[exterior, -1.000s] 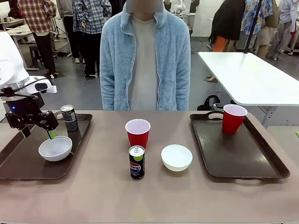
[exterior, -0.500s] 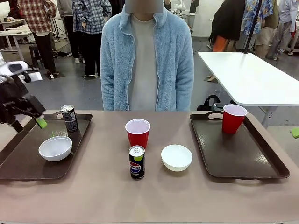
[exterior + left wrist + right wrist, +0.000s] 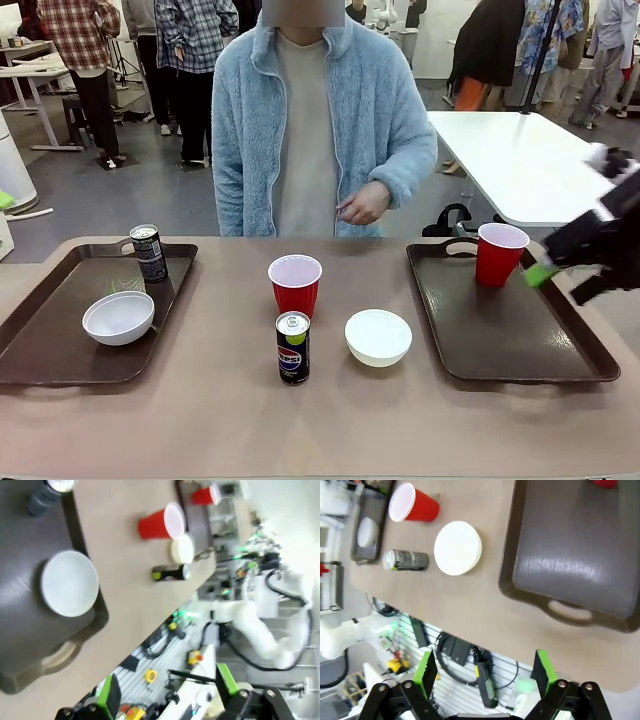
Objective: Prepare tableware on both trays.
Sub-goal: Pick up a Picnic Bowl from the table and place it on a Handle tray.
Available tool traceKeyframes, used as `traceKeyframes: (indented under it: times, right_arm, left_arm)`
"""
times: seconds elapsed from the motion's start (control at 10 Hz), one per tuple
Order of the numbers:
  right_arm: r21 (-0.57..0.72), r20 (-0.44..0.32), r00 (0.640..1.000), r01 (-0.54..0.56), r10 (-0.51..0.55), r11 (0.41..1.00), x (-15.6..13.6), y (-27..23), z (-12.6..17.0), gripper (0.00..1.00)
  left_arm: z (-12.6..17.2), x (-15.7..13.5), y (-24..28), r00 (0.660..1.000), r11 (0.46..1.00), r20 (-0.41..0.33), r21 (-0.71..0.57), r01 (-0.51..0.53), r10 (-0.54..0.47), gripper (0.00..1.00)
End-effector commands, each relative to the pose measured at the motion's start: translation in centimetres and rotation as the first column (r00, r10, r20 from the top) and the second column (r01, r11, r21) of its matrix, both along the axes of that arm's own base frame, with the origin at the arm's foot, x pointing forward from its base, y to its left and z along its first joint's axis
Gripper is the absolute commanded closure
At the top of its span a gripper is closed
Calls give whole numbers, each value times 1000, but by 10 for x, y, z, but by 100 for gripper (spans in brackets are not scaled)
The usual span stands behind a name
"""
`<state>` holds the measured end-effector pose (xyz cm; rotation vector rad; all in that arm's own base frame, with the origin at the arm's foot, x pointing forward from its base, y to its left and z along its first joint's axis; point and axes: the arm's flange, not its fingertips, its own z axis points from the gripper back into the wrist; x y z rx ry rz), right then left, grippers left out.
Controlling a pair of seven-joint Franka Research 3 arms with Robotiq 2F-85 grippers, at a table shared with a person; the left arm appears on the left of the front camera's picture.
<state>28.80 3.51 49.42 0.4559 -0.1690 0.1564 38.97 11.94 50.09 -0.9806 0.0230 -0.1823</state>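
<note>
The left tray, at the counter's left edge, carries a white bowl and, at its far right corner, a can. The right tray holds a red cup at its far edge. A spare cup, spare can and spare bowl stand mid-counter between them. The right gripper, by the right tray's right rim, and the left gripper are both spread and empty. Filling the right tray seems to be the step in hand. The next move would be for the right gripper to reach the spare bowl and straddle its rim.
</note>
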Motion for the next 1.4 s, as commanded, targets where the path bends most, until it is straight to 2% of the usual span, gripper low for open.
traceKeyframes:
  times: [0.0,0.2,0.4,0.6,0.7,0.8,0.9,1.0,1.1,1.3]
  right_arm:
    - [-95,10,1000,4,-3,995,-17,54,-76,0]
    - [-146,17,1000,-17,19,989,-7,85,-99,0]
    - [-167,27,999,-26,31,986,5,97,-120,0]
    - [-190,76,996,-28,43,981,11,102,-137,0]
    - [-197,104,993,-40,62,980,10,101,-136,0]
    - [-198,82,994,-54,71,979,5,94,-132,0]
    - [-222,49,990,-121,135,968,-22,78,-109,0]
    - [-186,68,987,-131,146,974,-41,63,-85,0]
    - [-162,48,988,-139,148,977,-52,50,-73,0]
    - [-138,14,985,-170,174,976,-65,36,-72,0]
  left_arm:
    - [-20,29,42,998,982,-13,-178,-57,56,0]
    - [-37,36,82,984,949,-33,-259,-178,176,0]
    - [-46,31,89,972,944,-59,-232,-234,226,0]
    - [-40,21,89,967,944,-18,-209,-254,256,0]
    - [-55,28,99,973,944,-56,-234,-232,225,0]
    - [-55,28,99,973,944,-56,-234,-232,225,0]
    - [-55,28,99,973,944,-56,-234,-232,225,0]
    - [-55,28,99,973,944,-56,-234,-232,225,0]
    - [-55,28,99,973,944,-56,-234,-232,225,0]
    - [-55,28,99,973,944,-56,-234,-232,225,0]
